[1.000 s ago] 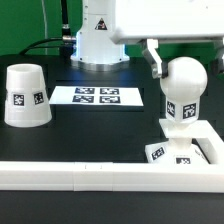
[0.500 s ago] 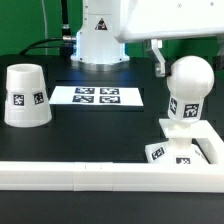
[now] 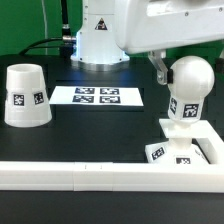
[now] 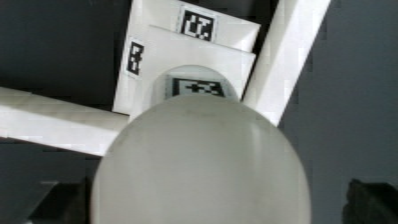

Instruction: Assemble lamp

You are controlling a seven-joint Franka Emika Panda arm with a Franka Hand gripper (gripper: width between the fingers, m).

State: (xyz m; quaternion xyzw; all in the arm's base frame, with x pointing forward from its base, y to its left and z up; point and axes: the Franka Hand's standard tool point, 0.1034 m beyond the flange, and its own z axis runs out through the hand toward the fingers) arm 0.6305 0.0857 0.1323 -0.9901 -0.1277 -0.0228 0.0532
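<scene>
- The bulb [image 3: 188,90] stands upright on the flat square base [image 3: 205,148] at the lower right of the exterior view. Its round head reaches close to the frame's right edge.
- The gripper [image 4: 215,200] hangs over the bulb's head with its jaws spread wide. In the wrist view a dark finger shows on either side of the head, only the right one with a gap to it, so it grasps nothing.
- In the exterior view one finger shows at the right edge, the other just beside the head on the exterior view's left. I cannot tell whether they touch.
- The base lies close behind the long white rail [image 3: 90,175], which runs along the whole front edge. The wrist view shows the base tucked between two white bars that meet at a corner.
- The shade [image 3: 25,95] stands mouth down at the exterior view's left, well apart from the bulb.
- The marker board [image 3: 98,96] lies flat between shade and bulb. Bare dark table [image 3: 110,128] stays open in front of it, up to the rail.
- The room above the shade is free — the arm reaches from its base behind the board to the upper right.
</scene>
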